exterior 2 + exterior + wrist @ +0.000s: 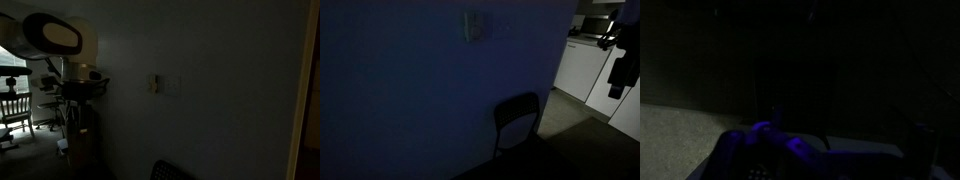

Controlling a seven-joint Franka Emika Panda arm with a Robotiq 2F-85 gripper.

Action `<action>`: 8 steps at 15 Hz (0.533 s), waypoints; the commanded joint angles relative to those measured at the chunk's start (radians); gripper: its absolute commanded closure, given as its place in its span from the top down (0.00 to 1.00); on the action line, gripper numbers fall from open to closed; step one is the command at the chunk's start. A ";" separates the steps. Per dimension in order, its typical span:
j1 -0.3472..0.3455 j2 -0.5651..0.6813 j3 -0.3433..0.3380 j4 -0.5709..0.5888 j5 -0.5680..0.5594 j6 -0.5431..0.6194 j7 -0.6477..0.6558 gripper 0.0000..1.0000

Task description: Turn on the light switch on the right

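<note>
On the dark wall, well apart from the arm and up at 11 o'clock from the chair: the light switch plate, upright, long axis 12 to 6. Lies toward 2 o'clock from the gripper in an exterior view; likely calls for a long reach. Gripper fully spread.
</note>
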 commanded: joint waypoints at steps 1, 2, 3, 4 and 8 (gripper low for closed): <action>0.005 0.001 -0.004 0.002 -0.002 -0.002 0.002 1.00; 0.005 0.001 -0.004 0.002 -0.002 -0.002 0.002 1.00; 0.005 0.001 -0.004 0.002 -0.002 -0.002 0.002 1.00; 0.005 0.001 -0.004 0.002 -0.002 -0.002 0.002 1.00; 0.008 0.026 0.003 0.020 -0.056 -0.012 -0.047 1.00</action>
